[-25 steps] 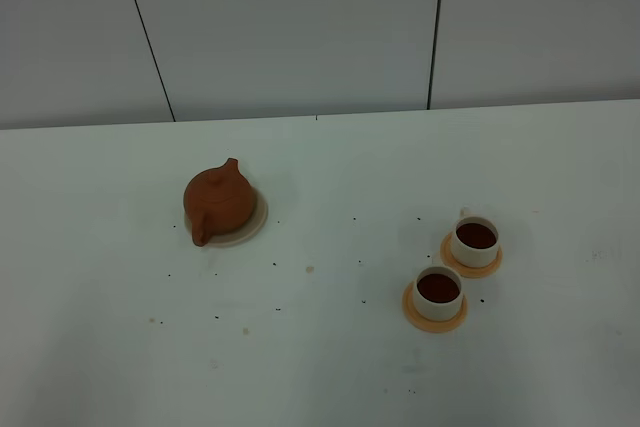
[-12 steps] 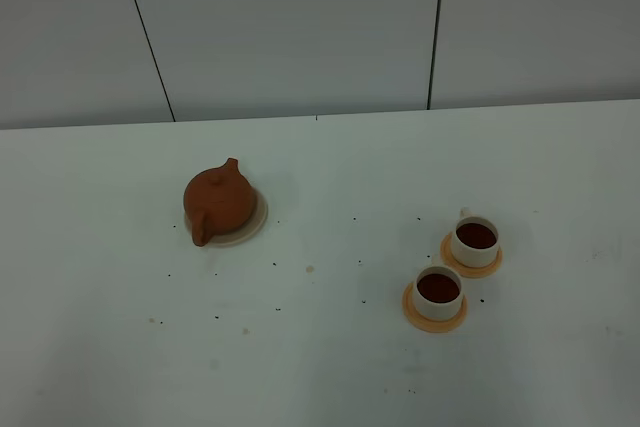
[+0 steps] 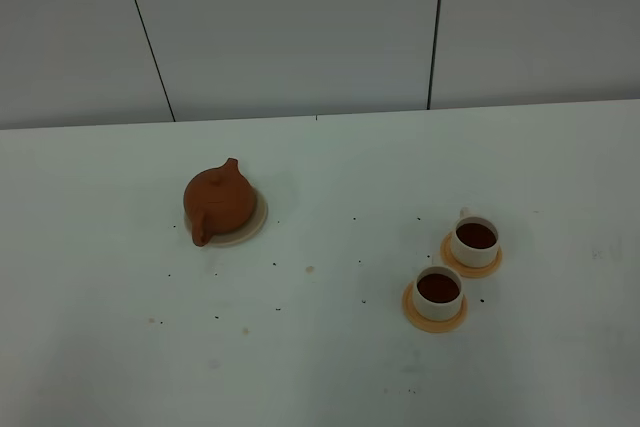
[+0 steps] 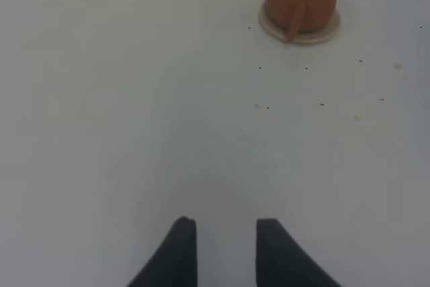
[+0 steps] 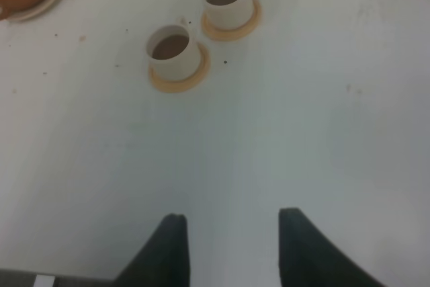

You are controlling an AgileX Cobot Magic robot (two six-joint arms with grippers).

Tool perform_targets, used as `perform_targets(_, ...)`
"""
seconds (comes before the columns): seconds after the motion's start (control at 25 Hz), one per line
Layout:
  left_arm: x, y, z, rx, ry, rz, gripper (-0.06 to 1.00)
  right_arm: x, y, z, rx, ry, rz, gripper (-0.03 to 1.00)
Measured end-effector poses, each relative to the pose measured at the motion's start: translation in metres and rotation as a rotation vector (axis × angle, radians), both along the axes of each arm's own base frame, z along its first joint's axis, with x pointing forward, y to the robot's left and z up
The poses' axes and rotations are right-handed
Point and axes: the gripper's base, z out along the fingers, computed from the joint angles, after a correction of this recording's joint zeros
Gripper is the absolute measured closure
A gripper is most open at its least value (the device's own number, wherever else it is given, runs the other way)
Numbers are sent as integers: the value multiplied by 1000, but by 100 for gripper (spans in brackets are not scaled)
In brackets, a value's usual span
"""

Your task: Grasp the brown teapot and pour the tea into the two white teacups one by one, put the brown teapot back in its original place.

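**Teapot on its saucer, both cups filled, both grippers empty**

Teapot and cups are seen well apart on a white table (image 3: 320,367). The brown teapot (image 3: 217,200) is set upright on the cream saucer (image 3: 256,223), toward the left of the high view, with its lid on. One projection is pointed toward the camera and the other away toward the wall; which is the spout cannot be told for certain. To the right, the two white teacups are each seated on an orange coaster: the nearer cup (image 3: 438,292) on its coaster (image 3: 434,316), and the farther cup (image 3: 474,242) on its coaster (image 3: 470,264) just beside it. Dark liquid is seen in both cups. Small dark specks (image 3: 275,265) are scattered over the tabletop between teapot and cups.

The left gripper (image 4: 227,236) is shown with its fingers parted and nothing between them, well back from the teapot. The right gripper (image 5: 233,230) is likewise spread apart and empty, well short of the cups. Neither gripper is visible in the high view.
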Motion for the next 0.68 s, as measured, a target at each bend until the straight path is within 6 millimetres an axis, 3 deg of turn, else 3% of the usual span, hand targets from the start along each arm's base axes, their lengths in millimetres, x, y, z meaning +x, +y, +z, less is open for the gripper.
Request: perform_targets(0.68,0,0,0,1,0,0,66,0,0,0,0,0,0,66)
